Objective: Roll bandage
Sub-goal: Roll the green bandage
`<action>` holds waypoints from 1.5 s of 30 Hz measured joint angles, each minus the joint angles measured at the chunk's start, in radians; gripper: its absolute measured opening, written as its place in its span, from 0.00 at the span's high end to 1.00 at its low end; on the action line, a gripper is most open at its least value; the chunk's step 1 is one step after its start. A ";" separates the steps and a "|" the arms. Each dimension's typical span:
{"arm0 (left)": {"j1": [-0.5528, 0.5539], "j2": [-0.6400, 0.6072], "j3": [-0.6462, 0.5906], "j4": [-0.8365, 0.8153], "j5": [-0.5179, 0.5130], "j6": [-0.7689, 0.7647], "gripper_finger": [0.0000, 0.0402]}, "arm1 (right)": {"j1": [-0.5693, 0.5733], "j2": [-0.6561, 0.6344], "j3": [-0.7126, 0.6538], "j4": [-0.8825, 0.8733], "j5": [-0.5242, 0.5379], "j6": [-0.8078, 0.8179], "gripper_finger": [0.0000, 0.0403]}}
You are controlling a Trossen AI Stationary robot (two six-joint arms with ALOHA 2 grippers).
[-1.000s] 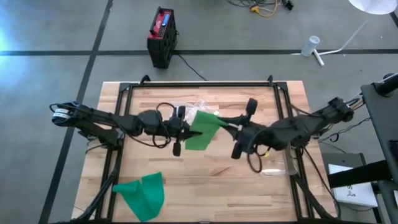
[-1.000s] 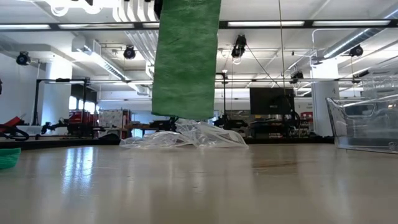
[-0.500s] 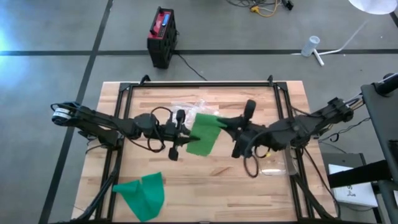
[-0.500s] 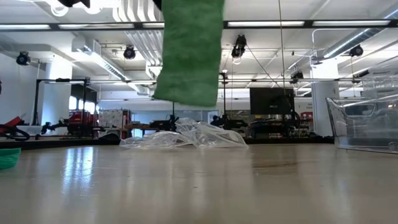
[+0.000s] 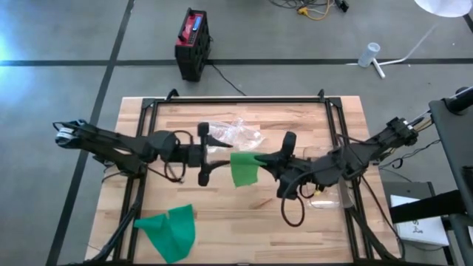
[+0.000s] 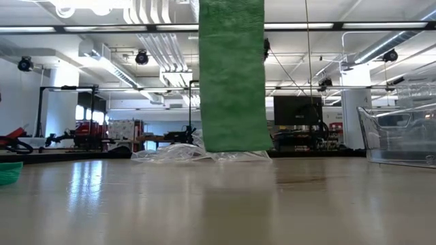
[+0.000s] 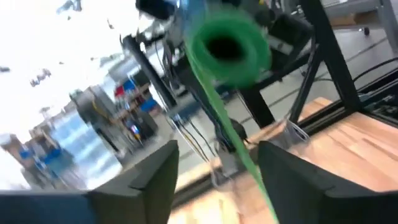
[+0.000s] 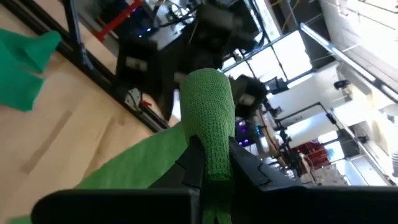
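Start with your right claw (image 8: 208,165): its fingers are clamped together on the partly wound green bandage roll (image 8: 210,121), holding it in the air above the middle of the desk (image 5: 244,214). In the right wrist view the roll stands up out of the grip, so its long axis runs along the fingers and its open end faces your left arm. A loose tail of bandage (image 5: 243,168) hangs from the roll; in the low view it drops as a flat green strip (image 6: 232,75) with its lower edge close to the desk, though whether it touches I cannot tell.

Just beyond the roll, on its left side, sits your left claw (image 5: 203,154). Its fingers stand apart and hold nothing. In the left wrist view you look straight into the hollow core of the roll (image 7: 227,48), so that claw lies on the roll's axis, facing its end. My judgement: the next turn of winding depends on that line-up, with the left claw closing on the roll's end or on the tail while the right keeps its grip.

Farther from the roll, crumpled clear plastic wrapping (image 5: 235,133) lies towards the back of the desk. A second green bandage (image 5: 168,230) lies loose at the front left, well apart from both claws.
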 joint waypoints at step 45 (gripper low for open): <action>0.010 0.083 0.203 -0.162 0.087 -0.108 0.92 | -0.010 0.007 -0.008 0.002 0.029 0.073 0.89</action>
